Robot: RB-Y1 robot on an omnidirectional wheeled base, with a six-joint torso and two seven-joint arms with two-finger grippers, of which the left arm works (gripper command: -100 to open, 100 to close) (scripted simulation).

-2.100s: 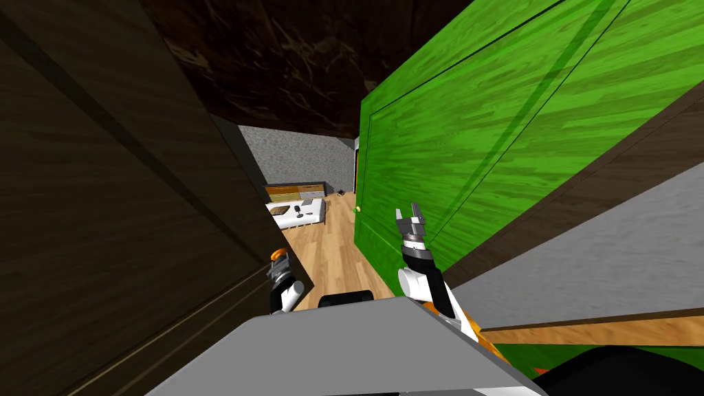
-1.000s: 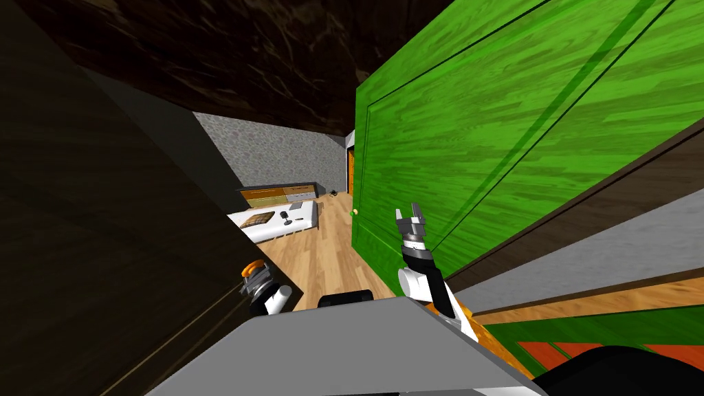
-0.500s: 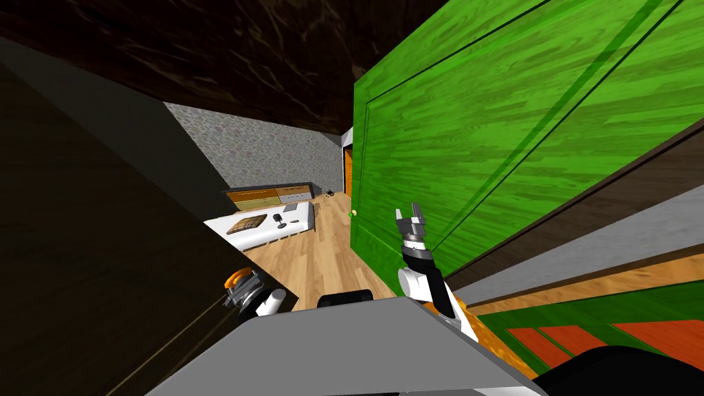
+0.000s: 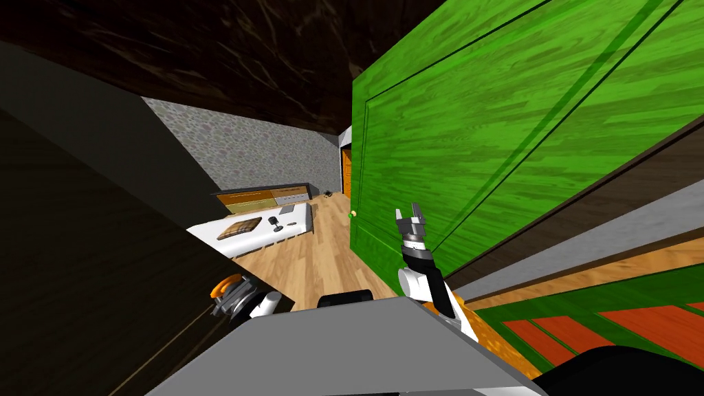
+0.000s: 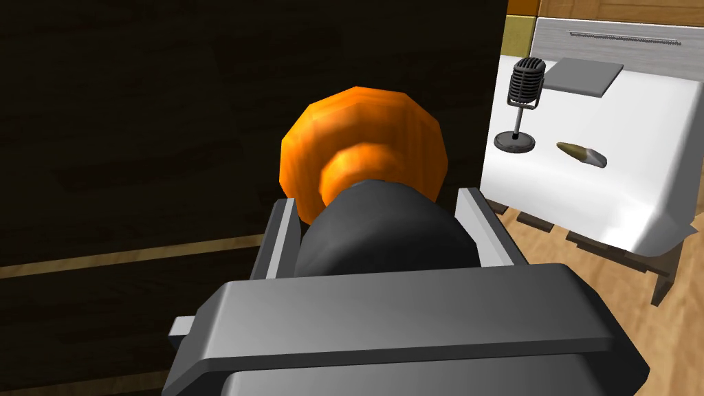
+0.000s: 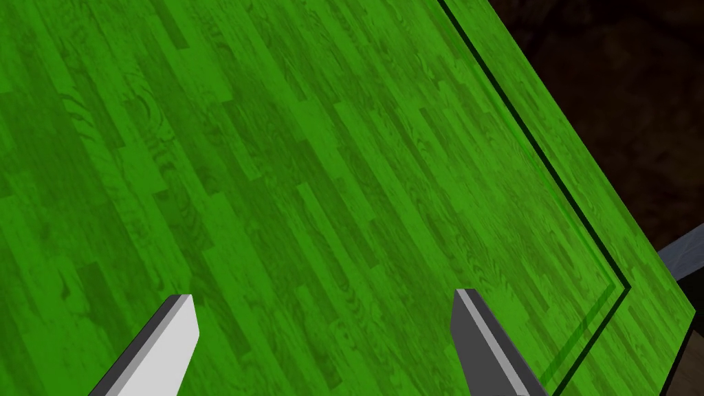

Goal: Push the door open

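Note:
A dark brown door (image 4: pixel 89 275) fills the left of the head view and stands swung away from me. My left gripper (image 4: pixel 230 295) is at its free edge. In the left wrist view its fingers (image 5: pixel 282 234) press the sides of the door's dark knob (image 5: pixel 385 227), which sits in front of an orange round plate (image 5: pixel 357 130). A bright green door (image 4: pixel 481 137) stands on the right, with a small knob (image 4: pixel 353 214) at its edge. My right gripper (image 4: pixel 410 218) is raised close to this green panel (image 6: pixel 275 172), open (image 6: pixel 323 309) and holding nothing.
Between the two doors a wooden floor (image 4: pixel 309 261) runs into a room. A white bed (image 4: pixel 289 218) there carries a microphone (image 5: pixel 522 103), a small oblong object (image 5: pixel 581 155) and a brown board (image 4: pixel 239 227). Orange-fronted cabinets (image 4: pixel 261 196) line the grey far wall.
The dark door has swung further left, and my left gripper has gone left and down with the knob. The gap is wider and more of the room shows. The right arm has not moved.

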